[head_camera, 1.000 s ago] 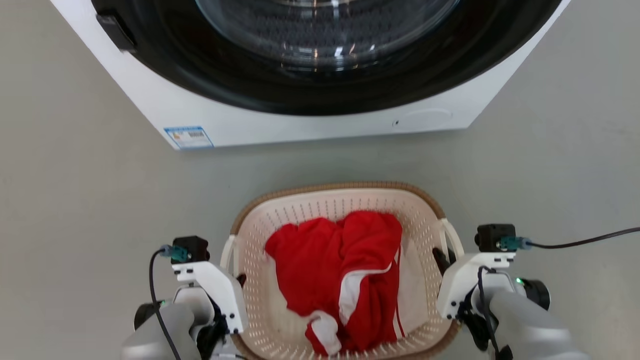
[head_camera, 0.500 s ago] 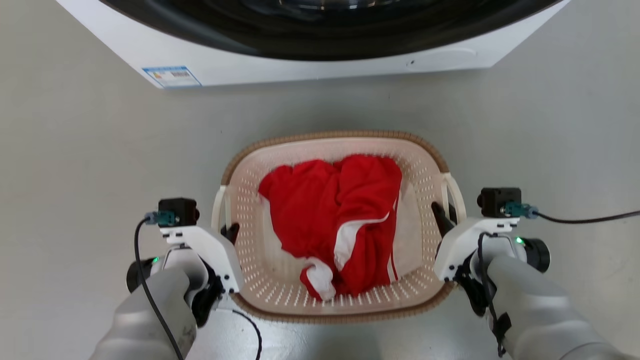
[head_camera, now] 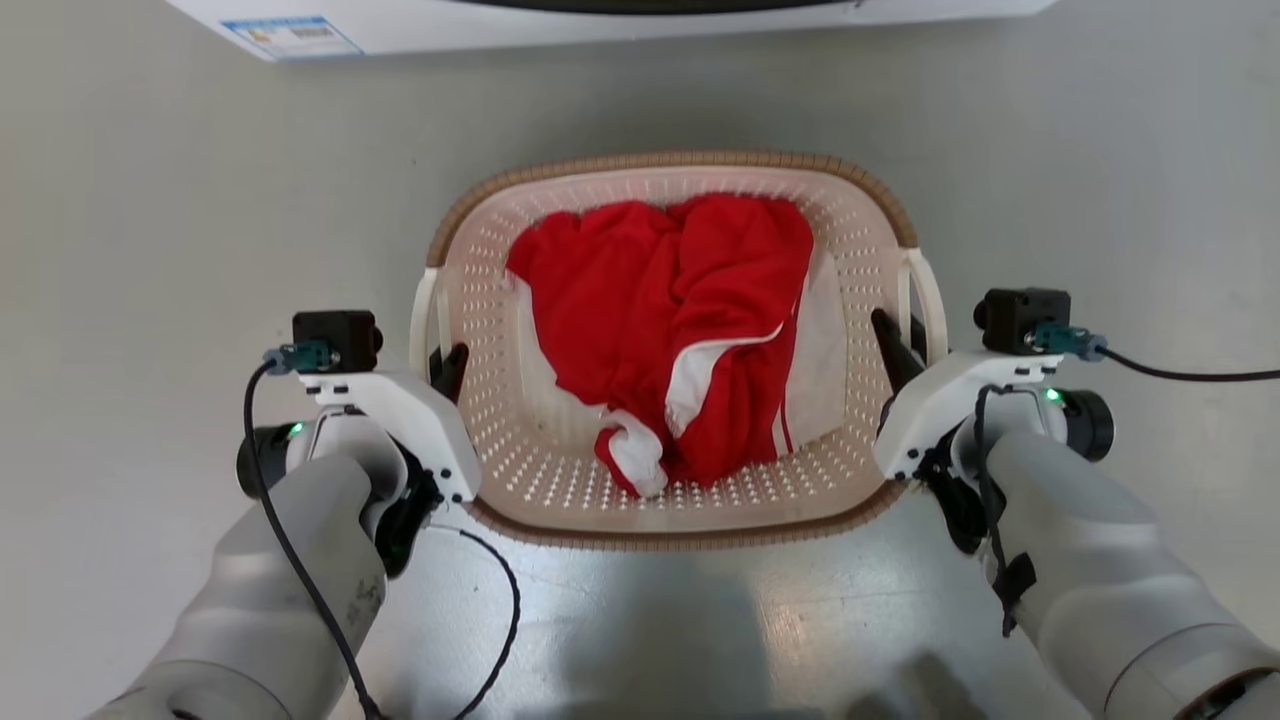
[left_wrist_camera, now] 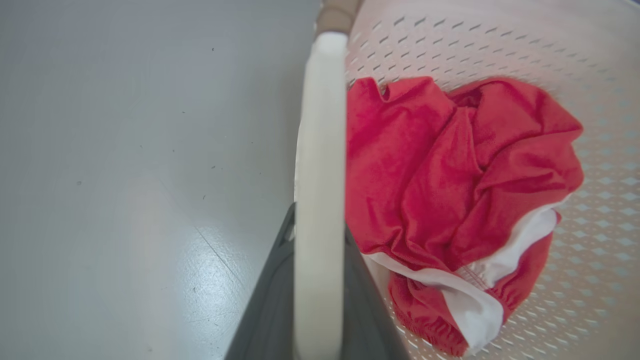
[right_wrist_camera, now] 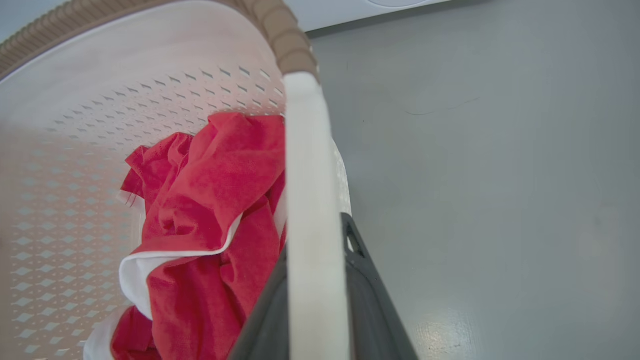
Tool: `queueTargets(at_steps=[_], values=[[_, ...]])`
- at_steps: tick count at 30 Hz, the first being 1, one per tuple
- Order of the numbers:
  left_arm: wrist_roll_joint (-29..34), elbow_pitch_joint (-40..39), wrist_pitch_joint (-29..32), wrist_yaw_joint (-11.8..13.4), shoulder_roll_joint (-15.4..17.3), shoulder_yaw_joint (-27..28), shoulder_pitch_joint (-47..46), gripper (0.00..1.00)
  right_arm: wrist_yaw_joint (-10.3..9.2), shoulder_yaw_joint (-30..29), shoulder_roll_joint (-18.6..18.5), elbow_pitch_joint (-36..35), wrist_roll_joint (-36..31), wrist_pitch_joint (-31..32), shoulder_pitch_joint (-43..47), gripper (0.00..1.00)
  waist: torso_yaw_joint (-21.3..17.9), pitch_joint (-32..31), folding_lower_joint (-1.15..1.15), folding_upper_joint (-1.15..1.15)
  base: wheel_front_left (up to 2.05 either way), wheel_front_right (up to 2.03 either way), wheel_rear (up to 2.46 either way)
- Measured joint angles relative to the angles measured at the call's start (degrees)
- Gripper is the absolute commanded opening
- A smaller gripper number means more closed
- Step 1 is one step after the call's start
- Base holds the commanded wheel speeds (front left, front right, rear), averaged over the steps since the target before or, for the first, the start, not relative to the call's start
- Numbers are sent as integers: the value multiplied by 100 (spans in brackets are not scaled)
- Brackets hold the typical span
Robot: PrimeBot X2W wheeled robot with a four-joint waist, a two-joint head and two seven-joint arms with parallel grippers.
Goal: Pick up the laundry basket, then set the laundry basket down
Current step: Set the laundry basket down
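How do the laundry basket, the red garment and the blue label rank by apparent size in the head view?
Largest to smallest:
laundry basket
red garment
blue label
The label is farther away, so only its apparent size counts.

Both pale forearms (head_camera: 290, 560) reach forward from the lower corners of the head view, angled slightly inward. The left gripper (head_camera: 445, 365) has its dark fingers (left_wrist_camera: 270, 310) closed on either side of the laundry basket (head_camera: 680, 160) at its left handle (head_camera: 420, 315). The right gripper (head_camera: 893, 345) mirrors it, clamped on the right handle (head_camera: 933, 300), fingers pointing ahead.
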Motion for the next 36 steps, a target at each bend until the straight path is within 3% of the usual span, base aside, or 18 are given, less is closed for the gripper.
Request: queueTargets(at_steps=[9,33,36], values=[[133,-12,-54,0,2,148,-237,0,0,-527,-26,-167,-508,0,-79,0,44,426,0,0,0,0,0],[1427,-91,-55,-1,-66,1332,-359,0,0,-1600,79,-332,-1458,-13,-87,0,38,905,0,0,0,0,0],[1478,-92,-55,-1,-82,1405,-359,7,0,-1652,83,-332,-1499,-13,-87,0,41,918,0,0,0,0,0]])
